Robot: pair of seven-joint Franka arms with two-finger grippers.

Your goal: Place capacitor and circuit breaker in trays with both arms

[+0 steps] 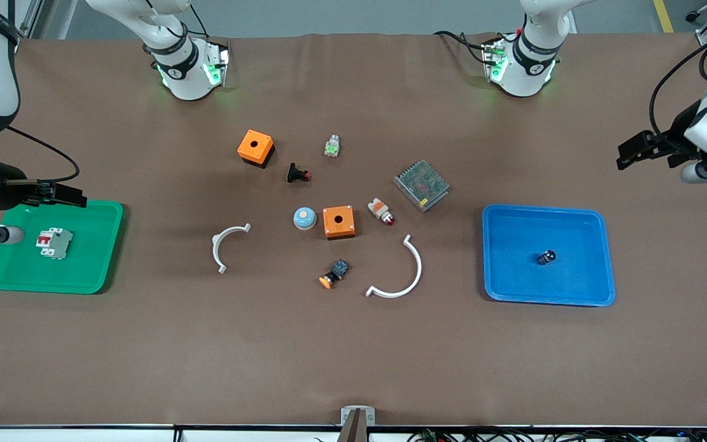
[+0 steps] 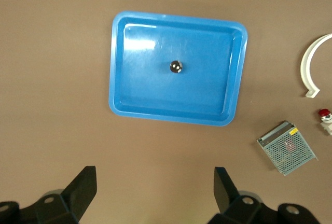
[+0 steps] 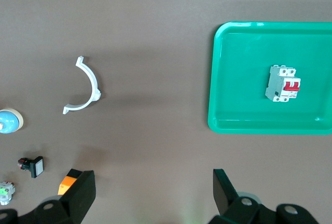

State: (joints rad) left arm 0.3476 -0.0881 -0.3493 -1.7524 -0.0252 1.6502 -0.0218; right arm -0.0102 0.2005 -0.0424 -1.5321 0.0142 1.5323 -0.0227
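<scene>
Capacitor point(image 1: 546, 257) in blue tray point(image 1: 599, 258); markings unreadable.

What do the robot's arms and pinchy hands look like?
Both arms are smooth white with black joint bands, black cables and green lights at their bases. The left gripper and right gripper are black, each with two flat, blocky fingers.

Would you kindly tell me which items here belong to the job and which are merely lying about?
Job:
- small black cylindrical capacitor in blue plastic tray
- white block circuit breaker in green plastic tray

Lying about:
- two orange boxes
- metal mesh power supply
</scene>
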